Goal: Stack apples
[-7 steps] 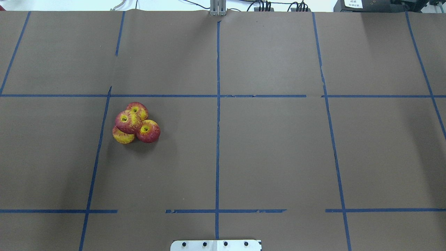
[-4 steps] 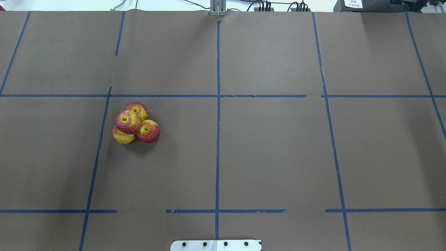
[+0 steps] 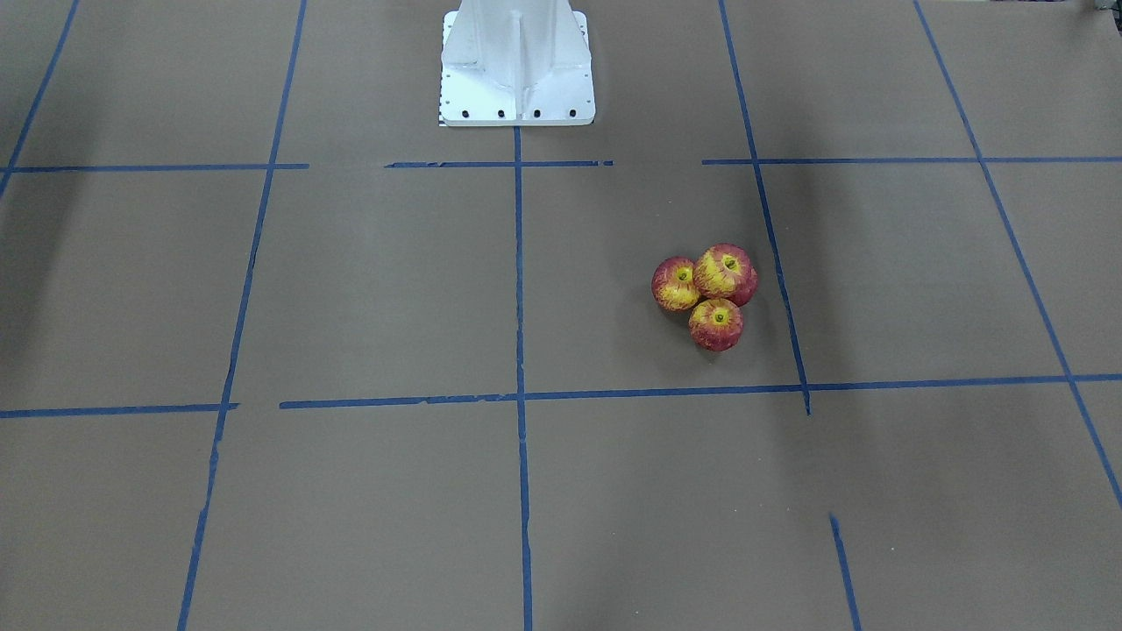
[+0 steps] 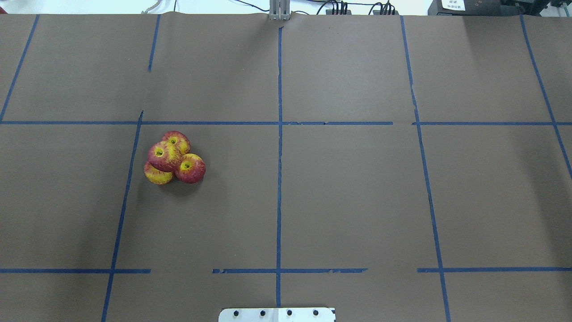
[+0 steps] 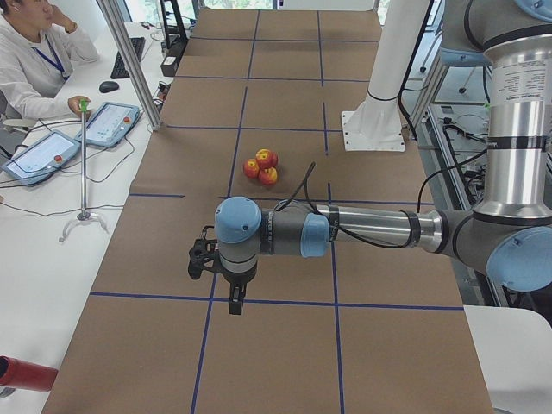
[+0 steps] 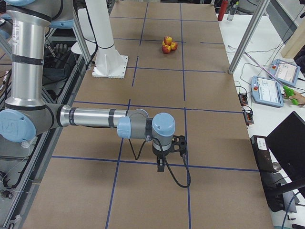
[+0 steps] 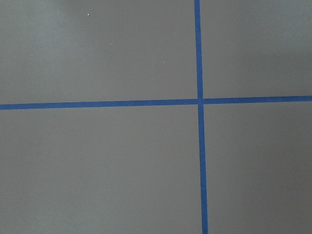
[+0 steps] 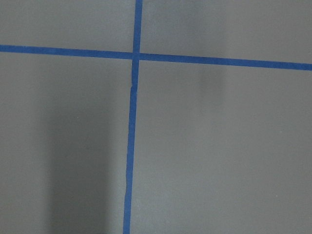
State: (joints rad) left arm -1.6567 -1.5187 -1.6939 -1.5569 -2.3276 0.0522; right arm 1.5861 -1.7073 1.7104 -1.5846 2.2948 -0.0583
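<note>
Four red and yellow apples (image 4: 174,157) lie in one tight pile on the brown table cover, left of centre in the overhead view. One apple (image 4: 164,155) rests on top of the other three. In the front-facing view the pile (image 3: 708,294) shows only three apples. It also shows far off in the left view (image 5: 261,166) and the right view (image 6: 167,44). My left gripper (image 5: 235,300) hangs over the table well short of the pile. My right gripper (image 6: 161,165) hangs at the opposite end. I cannot tell whether either is open or shut. Both wrist views show only paper and tape.
Blue tape lines (image 4: 279,134) divide the cover into a grid. The white robot base (image 3: 517,70) stands at the table's edge. A seated operator (image 5: 34,52), tablets (image 5: 108,122) and a metal post (image 5: 129,60) line the far side table.
</note>
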